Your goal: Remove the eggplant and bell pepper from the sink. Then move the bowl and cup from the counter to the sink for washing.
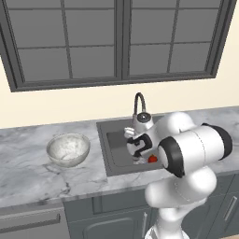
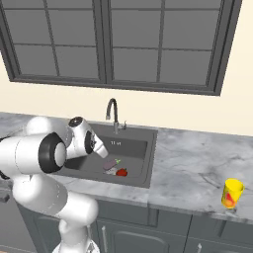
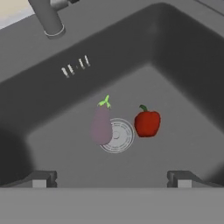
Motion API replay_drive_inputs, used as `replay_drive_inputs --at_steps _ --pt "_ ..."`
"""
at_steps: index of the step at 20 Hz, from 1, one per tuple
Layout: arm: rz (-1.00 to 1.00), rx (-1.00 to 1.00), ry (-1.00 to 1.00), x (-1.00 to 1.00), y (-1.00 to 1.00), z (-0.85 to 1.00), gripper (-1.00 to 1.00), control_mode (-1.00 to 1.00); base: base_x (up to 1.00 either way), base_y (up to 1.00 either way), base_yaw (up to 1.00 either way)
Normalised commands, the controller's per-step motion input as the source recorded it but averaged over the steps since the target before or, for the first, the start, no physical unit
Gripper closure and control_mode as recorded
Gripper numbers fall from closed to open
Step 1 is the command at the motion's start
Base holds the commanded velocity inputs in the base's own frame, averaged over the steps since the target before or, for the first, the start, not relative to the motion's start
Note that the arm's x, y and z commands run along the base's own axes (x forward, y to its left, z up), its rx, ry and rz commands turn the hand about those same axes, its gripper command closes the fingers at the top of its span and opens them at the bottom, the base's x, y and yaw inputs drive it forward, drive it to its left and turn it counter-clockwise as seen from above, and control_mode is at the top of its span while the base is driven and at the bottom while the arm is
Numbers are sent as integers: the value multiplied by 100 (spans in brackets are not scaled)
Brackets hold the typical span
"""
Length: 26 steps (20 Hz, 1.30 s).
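The purple eggplant (image 3: 101, 126) lies on the floor of the dark sink (image 3: 175, 65), partly over the round drain (image 3: 119, 136). Just beside it sits the red bell pepper (image 3: 147, 122). My gripper (image 3: 111, 180) hangs open above both, with nothing between its fingertips (image 3: 40, 179). From the right base view, the gripper (image 2: 105, 154) hovers over the sink (image 2: 150, 150), close above the eggplant (image 2: 111, 163) and pepper (image 2: 121, 172). The marbled bowl (image 1: 68, 149) stands on the counter (image 1: 28, 172) left of the sink (image 1: 103, 149). The yellow cup (image 2: 231, 192) stands on the counter far right.
A gooseneck faucet (image 1: 139, 105) rises behind the basin, and its spout (image 3: 48, 19) reaches over the back wall. Windows fill the wall above. Dark cabinets run below the worktop. My own arm hides part of the basin in the left base view.
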Motion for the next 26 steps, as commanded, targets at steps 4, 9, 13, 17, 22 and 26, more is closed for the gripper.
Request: replay_drive_inputs --at_steps 4,9,13,17,22,26 --pt "0 0 0 7 -1 -22 -100 -100 0 0 0" --pt "0 1 1 7 0 -23 -100 -100 0 0 0" --pt "0 1 3 9 0 -22 -100 -100 0 0 0" --pt "0 0 5 13 -2 -20 -100 -100 0 0 0" --pt "0 0 7 14 -3 -18 -100 -100 0 0 0" --pt "0 0 5 11 -1 -21 -100 -100 0 0 0"
